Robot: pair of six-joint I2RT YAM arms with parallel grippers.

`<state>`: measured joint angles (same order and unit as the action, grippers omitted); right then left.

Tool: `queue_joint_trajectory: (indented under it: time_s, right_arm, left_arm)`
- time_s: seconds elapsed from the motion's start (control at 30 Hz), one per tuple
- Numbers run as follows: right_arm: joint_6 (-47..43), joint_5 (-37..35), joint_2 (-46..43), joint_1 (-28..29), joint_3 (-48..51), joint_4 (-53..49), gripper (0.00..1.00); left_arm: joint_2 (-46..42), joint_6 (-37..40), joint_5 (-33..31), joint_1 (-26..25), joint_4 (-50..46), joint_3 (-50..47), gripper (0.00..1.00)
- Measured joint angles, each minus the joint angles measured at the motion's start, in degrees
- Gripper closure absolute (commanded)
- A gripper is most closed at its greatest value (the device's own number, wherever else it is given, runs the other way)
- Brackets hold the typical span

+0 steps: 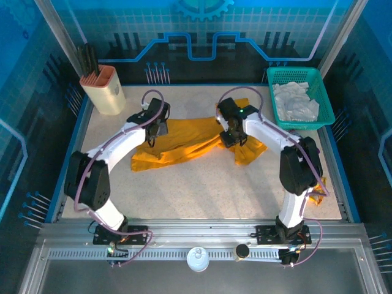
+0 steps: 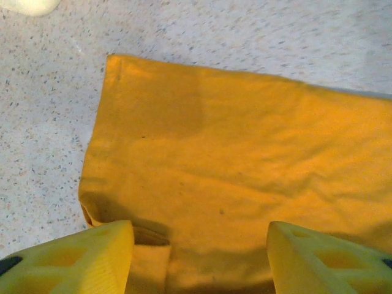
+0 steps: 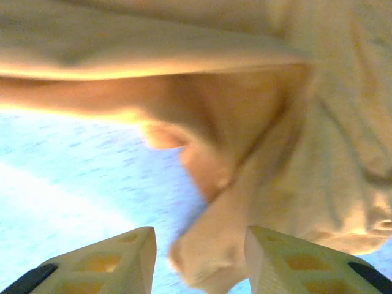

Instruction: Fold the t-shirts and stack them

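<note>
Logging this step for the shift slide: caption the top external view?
Left gripper and right gripper over rumpled mustard-orange t-shirt; white-grey plastic bags in teal basket.

Mustard-orange t-shirt (image 1: 184, 142) lies rumpled on table (image 1: 208, 190).

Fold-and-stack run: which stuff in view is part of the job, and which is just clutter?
Job:
- mustard-orange cloth t-shirt, rumpled mid-table

Lying about:
- pale white-grey plastic bags, crumpled in the teal plastic mesh basket
- beige holder with dark sticks, far left corner
- small yellow item at the right edge, partly hidden
</note>
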<state>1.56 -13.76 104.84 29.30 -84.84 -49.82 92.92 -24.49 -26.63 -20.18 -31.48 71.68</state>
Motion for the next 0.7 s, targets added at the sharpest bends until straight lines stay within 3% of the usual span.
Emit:
queue_joint_trajectory:
  time_s: [0.13,0.43,0.7]
  right_arm:
    - [1.7,1.3,0.7,3.6,1.6,1.9,0.57]
    - [3.2,0.3,14.1,2.9,-3.3,4.1,0.57]
    - [3.4,-0.4,16.8,2.8,-7.3,4.8,0.61]
  left_arm:
    - [-4.3,-1.3,1.0,-0.6,-0.8,-3.7,0.36]
    - [-8.0,-4.0,1.6,-0.6,-3.3,-9.3,0.35]
    - [-8.3,-4.2,2.1,-0.6,-3.2,-9.7,0.35]
